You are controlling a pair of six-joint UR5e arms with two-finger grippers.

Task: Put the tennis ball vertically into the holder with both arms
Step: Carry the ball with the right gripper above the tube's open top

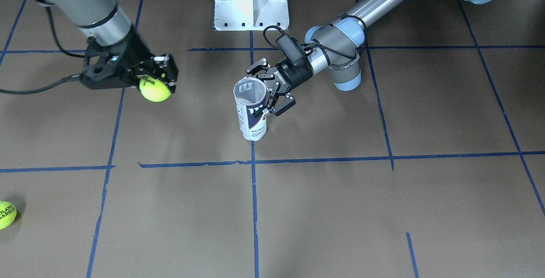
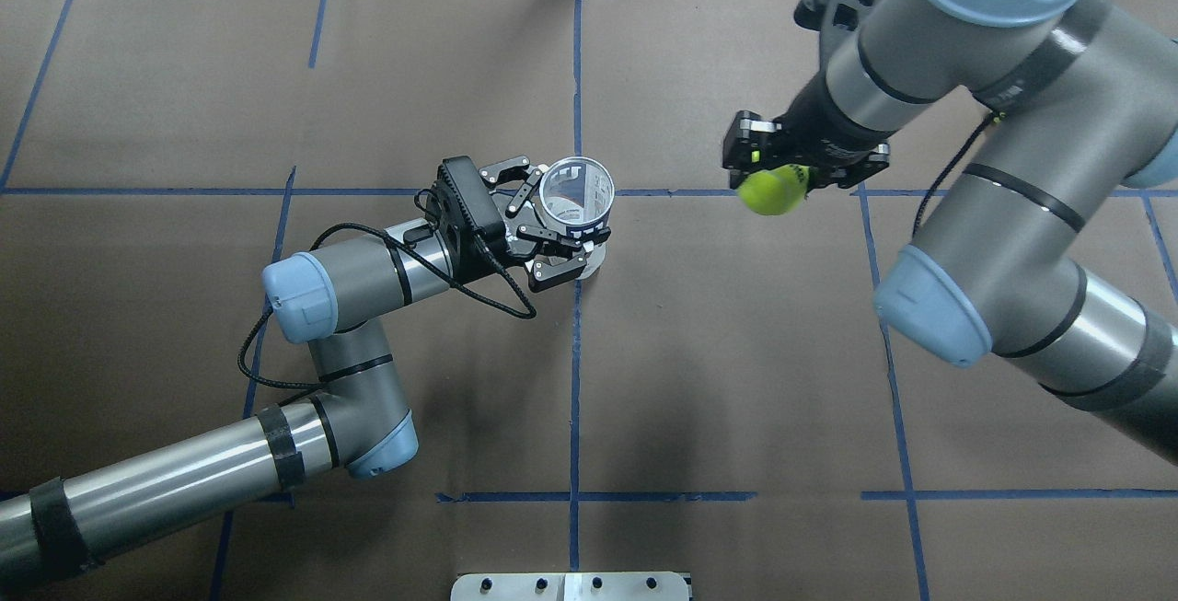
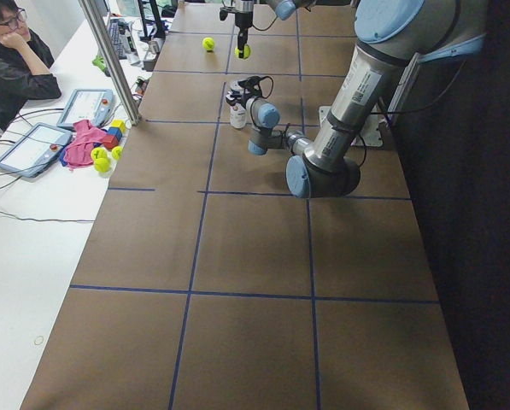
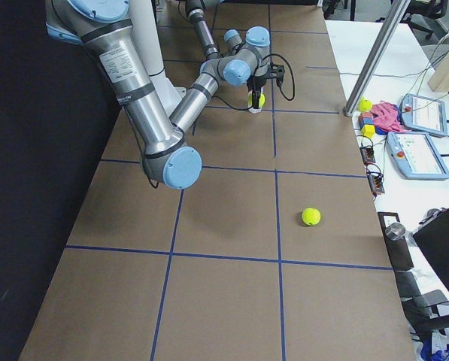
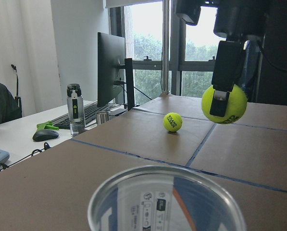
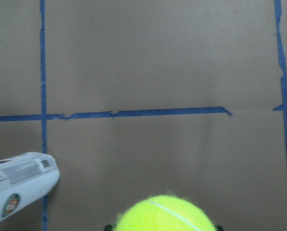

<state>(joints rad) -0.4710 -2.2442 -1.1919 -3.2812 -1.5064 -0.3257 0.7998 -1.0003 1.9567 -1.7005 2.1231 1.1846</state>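
**Front-facing view:** The holder (image 1: 251,110) stands upright on the table (image 1: 340,210) with its mouth open to the top. The left arm (image 1: 340,52) reaches in from 2 o'clock. The left jaws are clamped on the tube's upper part, apparently to steady it for a drop from above. The right jaws, on the right arm (image 1: 85,10), are closed on the tennis ball (image 1: 155,89). It is raised off the table at the holder's 9 o'clock, well apart from it.

**Overhead view:** The tennis ball (image 2: 771,191) sits at 3 o'clock from the holder (image 2: 575,196), not yet over it. The sideways grip leaves the mouth free.

**Left side view:** Too small to add anything.

**Right side view:** A spare ball (image 4: 310,216) lies loose on the table.

**Left wrist view:** The holder's rim (image 5: 165,168) fills 6 o'clock. The tennis ball (image 5: 223,103) hangs at 3 o'clock, high enough, I judge, to clear the rim.

**Right wrist view:** The tennis ball (image 6: 165,214) is at 6 o'clock and the holder (image 6: 18,185) at 8 o'clock. A sideways move is needed to line them up.
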